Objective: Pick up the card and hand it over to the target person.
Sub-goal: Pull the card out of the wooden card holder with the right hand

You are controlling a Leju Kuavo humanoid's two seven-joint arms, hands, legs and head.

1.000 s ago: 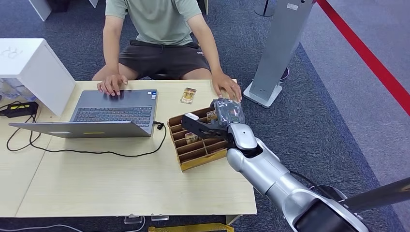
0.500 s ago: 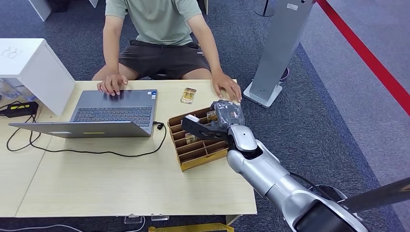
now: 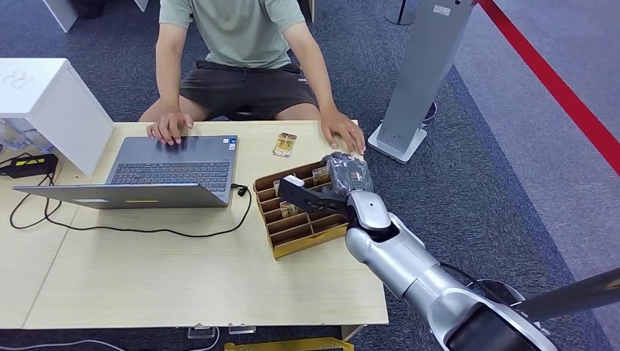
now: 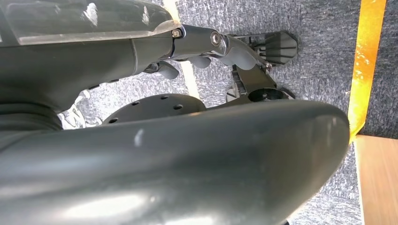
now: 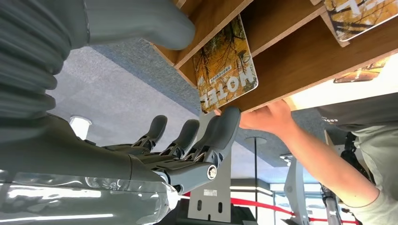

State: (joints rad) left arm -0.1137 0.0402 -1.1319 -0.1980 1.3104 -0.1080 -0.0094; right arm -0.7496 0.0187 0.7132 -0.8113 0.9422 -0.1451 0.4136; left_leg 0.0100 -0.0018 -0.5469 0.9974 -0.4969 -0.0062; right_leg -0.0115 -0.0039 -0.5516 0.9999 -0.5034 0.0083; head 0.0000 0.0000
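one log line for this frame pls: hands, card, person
right hand: over wooden card holder, fingers at a card, grip not confirmed | left hand: by floor, holds nothing | person's hand: flat on table

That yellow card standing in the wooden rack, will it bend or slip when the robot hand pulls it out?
The card looks thin and flat, so it is probably light and stiff enough to stay straight. Its printed face appears glossy, so the right hand might find it slippery. Standing on edge in the wooden rack, it should slide out rather than tip.

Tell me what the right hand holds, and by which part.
Nothing yet. The right hand is open at the wooden card rack, fingers beside a card in its slot, not gripping it.
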